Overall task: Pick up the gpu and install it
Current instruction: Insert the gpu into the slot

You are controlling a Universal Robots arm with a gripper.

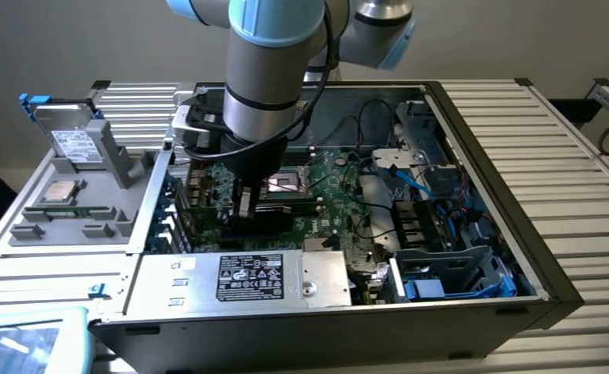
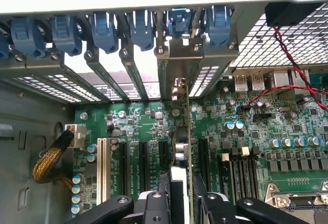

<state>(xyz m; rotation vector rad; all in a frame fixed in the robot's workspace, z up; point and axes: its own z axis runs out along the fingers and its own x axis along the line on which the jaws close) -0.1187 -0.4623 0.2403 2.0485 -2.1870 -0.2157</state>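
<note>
Jaws of the gripper [image 2: 180,198] clamped on the gpu [image 2: 180,131], which stands on edge between them. Card's long axis runs straight out from the jaws toward its metal bracket [image 2: 180,55] at the case's rear slot openings. Lower edge lies along a motherboard [image 2: 256,126] slot; seating depth unclear.

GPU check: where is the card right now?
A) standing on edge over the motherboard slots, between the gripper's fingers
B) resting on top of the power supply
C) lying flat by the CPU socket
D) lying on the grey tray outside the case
A: in the wrist view the gpu stands edge-on above the motherboard slots, between the fingers of the gripper.
</note>
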